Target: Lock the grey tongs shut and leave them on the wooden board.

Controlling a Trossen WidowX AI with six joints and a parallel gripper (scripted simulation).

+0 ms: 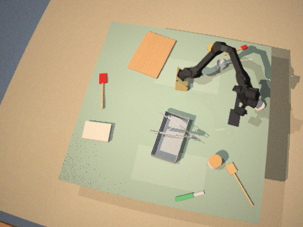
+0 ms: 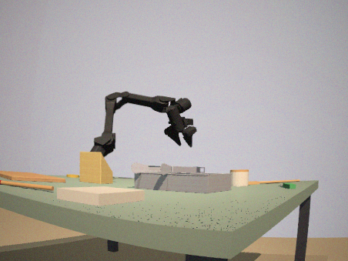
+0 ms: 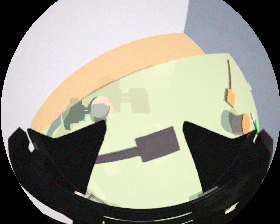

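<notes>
The grey tongs (image 1: 177, 135) (image 2: 136, 168) lie open across the roasting tin (image 1: 164, 159) (image 2: 215, 183), their two arms spread toward the left and their hinge end past the tin's right side in the top view. The wooden board (image 1: 152, 55) (image 2: 31, 177) lies bare at the back left. My gripper (image 1: 238, 100) (image 2: 185, 145) (image 3: 145, 122) is open and empty, high above the table, to the right of and behind the tin in the top view. The tongs are out of the wrist view.
A dark spatula (image 1: 234, 117) (image 3: 157, 144) lies below my gripper, beside a pale round object (image 1: 260, 106) (image 3: 100, 107). An orange-lidded jar (image 1: 214, 161) (image 2: 239, 178) (image 3: 245, 123) and a wooden spatula (image 1: 231, 169) (image 3: 230, 97) are at the front right. A yellow block (image 1: 182, 85) (image 2: 90, 167) stands near the arm's base.
</notes>
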